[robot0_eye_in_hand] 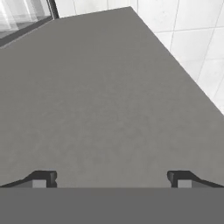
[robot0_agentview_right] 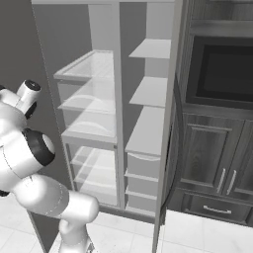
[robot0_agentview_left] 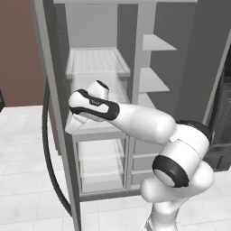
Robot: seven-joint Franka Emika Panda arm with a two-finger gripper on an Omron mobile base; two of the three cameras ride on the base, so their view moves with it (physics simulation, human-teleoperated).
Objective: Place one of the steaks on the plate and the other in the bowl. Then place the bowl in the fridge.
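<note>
Looking along my claw (robot0_eye_in_hand: pixel 111 179), I see its two tips standing wide apart with nothing between them, facing the flat grey panel of the open fridge door (robot0_eye_in_hand: pixel 100 109). No steaks, plate or bowl are anywhere I can see, so I judge the fridge is merely opened. Next I should back clear of the door's edge without nudging it. Beyond, the fridge (robot0_agentview_left: pixel 97 67) stands open, its pale shelves bare; my own arm hides part of the lower shelf.
</note>
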